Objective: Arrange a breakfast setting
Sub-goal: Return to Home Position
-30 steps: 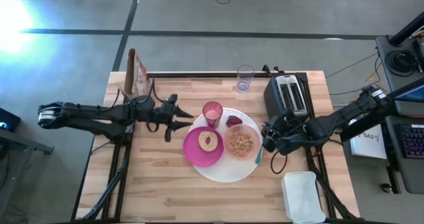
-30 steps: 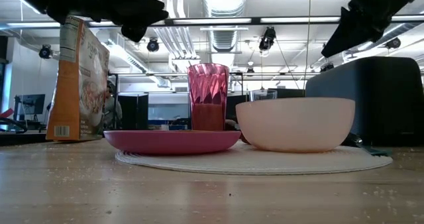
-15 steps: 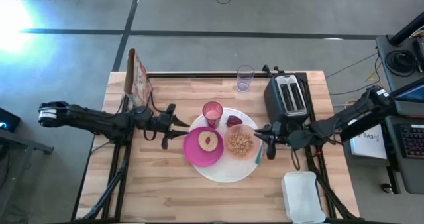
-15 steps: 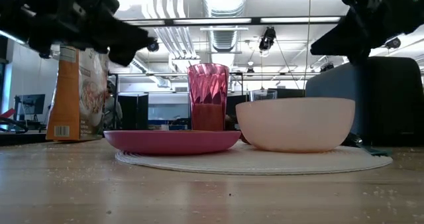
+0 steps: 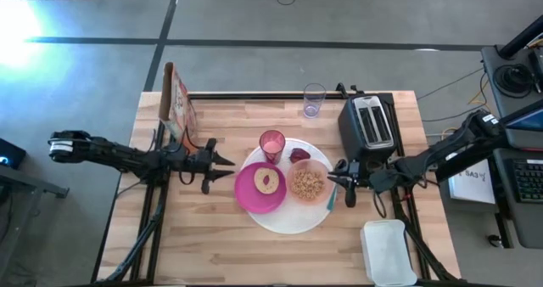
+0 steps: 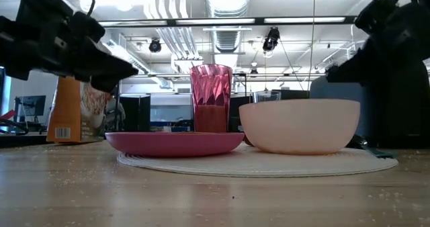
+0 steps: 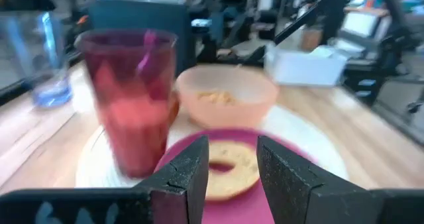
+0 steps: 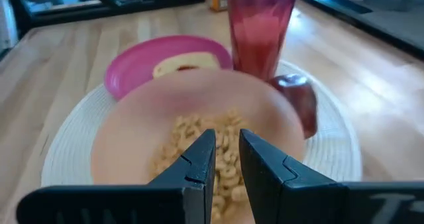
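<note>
The left gripper (image 5: 226,166) hangs over the table just left of the magenta plate (image 5: 249,199), apart from it. Its 2 fingers (image 7: 189,177) stand a little apart with nothing between them. The right gripper (image 5: 336,180) sits just right of the bowl (image 5: 309,182), near the toaster (image 5: 367,123). Its fingers (image 8: 199,161) show only a narrow gap and hold nothing.

The white placemat (image 5: 288,221) lies at the middle of the table. On its left part rests the magenta plate, carrying 1 round piece of bread with a hole (image 5: 267,181). The peach bowl, with cereal in it, stands on the right part, touching or almost touching the magenta plate. The pink cup (image 5: 272,143) stands upright at the placemat's far edge, and an apple (image 5: 299,155) lies just right of it, on the far side of the bowl. The spoon (image 5: 331,199) lies on the placemat's right rim, just beside the bowl.

A cereal box (image 5: 175,94) stands at the far left corner, a clear glass (image 5: 314,100) at the far edge, and a white tub (image 5: 389,251) at the near right corner.
</note>
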`<state>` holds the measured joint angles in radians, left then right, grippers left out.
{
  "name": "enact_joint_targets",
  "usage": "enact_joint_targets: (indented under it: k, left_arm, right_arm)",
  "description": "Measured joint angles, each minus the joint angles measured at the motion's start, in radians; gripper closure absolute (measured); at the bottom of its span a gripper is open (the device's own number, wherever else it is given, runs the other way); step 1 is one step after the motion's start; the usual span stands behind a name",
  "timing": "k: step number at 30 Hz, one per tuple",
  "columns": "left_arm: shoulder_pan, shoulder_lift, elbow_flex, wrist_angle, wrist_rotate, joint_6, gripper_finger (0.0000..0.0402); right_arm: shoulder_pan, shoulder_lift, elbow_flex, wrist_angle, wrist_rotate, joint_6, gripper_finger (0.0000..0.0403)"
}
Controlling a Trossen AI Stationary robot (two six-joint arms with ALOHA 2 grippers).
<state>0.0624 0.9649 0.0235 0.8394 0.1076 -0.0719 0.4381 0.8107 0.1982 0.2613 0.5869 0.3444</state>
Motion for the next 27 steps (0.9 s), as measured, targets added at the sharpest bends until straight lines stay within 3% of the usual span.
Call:
enact_joint_targets:
  k: [7, 12, 16, 27]
  left_arm:
    - [0.0, 0.025, -0.013, -0.003, -0.058, -0.019, 0.029]
    - [0.0, 0.069, -0.013, 0.007, -0.073, -0.02, 0.029]
    - [0.0, 0.105, -0.013, 0.012, -0.124, -0.042, 0.029]
    - [0.0, 0.194, -0.002, 0.014, -0.126, -0.043, 0.029]
  right_arm:
    - [0.0, 0.001, -0.103, 0.197, -0.16, -0.007, 0.0344]
    - [0.0, 0.001, -0.185, 0.304, -0.168, -0.011, 0.0344]
    - [0.0, 0.002, -0.187, 0.281, -0.168, 0.003, 0.0344]
    - [0.001, 0.003, -0.187, 0.27, -0.107, 0.006, 0.0344]
